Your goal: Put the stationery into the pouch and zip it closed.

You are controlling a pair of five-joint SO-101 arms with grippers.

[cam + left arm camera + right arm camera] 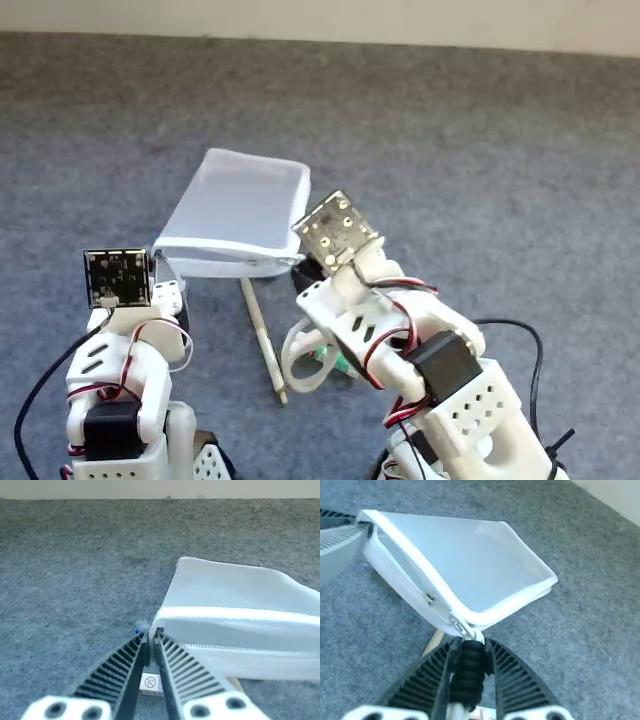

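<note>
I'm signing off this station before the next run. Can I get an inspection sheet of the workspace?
Surface: grey carpet-like covering, flat.
Job's things: white mesh pouch held up by both grippers, zip mouth open; pale pencil on the surface outside it, in front of the mouth.
Clutter: small green item under the right arm, too hidden to identify.
Grippers: left gripper shut on the pouch's corner; right gripper shut on the black pull at the zip slider.
Cables: red and black wires along the right arm; black cable looping beside it.
Surroundings: pale wall behind the surface.
</note>
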